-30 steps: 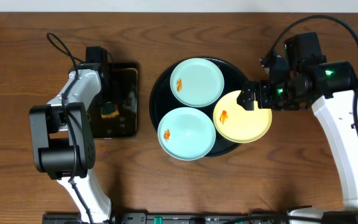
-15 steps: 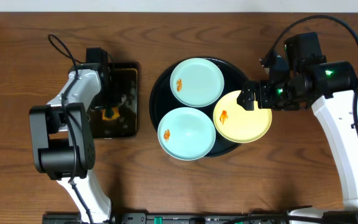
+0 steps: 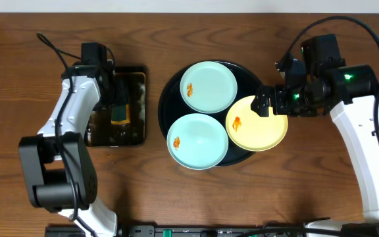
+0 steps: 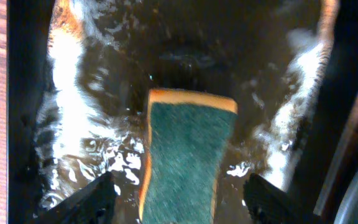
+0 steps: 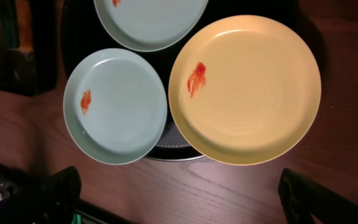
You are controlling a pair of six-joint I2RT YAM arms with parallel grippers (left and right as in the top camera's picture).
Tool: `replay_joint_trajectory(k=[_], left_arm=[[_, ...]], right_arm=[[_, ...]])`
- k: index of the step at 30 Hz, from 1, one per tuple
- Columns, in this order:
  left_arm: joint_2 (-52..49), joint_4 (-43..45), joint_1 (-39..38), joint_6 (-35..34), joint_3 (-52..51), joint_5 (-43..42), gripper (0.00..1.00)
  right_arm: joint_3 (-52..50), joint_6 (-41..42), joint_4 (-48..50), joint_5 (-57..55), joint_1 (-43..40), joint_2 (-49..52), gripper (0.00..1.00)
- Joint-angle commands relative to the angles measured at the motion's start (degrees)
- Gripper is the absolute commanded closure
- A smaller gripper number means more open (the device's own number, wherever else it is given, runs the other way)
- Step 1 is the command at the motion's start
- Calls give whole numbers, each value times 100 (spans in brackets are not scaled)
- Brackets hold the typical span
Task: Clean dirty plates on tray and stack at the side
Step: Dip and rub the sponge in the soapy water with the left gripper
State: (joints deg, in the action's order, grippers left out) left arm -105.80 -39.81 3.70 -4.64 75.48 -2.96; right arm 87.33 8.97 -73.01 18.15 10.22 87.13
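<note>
The left arm has swung up and toward the bench's far left since the earlier frames, its elbow still bent. The left tool, which had pinched in on the green-topped yellow sponge half a second ago, now has its fingers apart again. The sponge lies below them, flat in the small rectangular black tray, whose wet floor glints white. The right arm, the plates and the large round glossy black tray have not shifted.

The right tool stands with its fingers spread wide and nothing between them, poised at the upper right edge of the pale yellow round plate. That plate bears an orange smear and overhangs the round tray's right rim above the brown wooden bench. The two pale blue-green round plates, one at the back and one in front, each show a small orange smear. They sit on the same tray, well apart from both tools.
</note>
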Motion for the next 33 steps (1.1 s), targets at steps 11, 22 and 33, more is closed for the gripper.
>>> replay_joint_trajectory(k=[11, 22, 33], left_arm=[[-780, 686, 15, -24, -46, 199, 92], [-1117, 741, 24, -24, -286, 61, 62], [-942, 444, 24, 105, -142, 59, 92]], right_arm=[[94, -2, -20, -13, 66, -26, 1], [94, -2, -28, -13, 63, -26, 1], [94, -2, -61, -13, 63, -26, 1]])
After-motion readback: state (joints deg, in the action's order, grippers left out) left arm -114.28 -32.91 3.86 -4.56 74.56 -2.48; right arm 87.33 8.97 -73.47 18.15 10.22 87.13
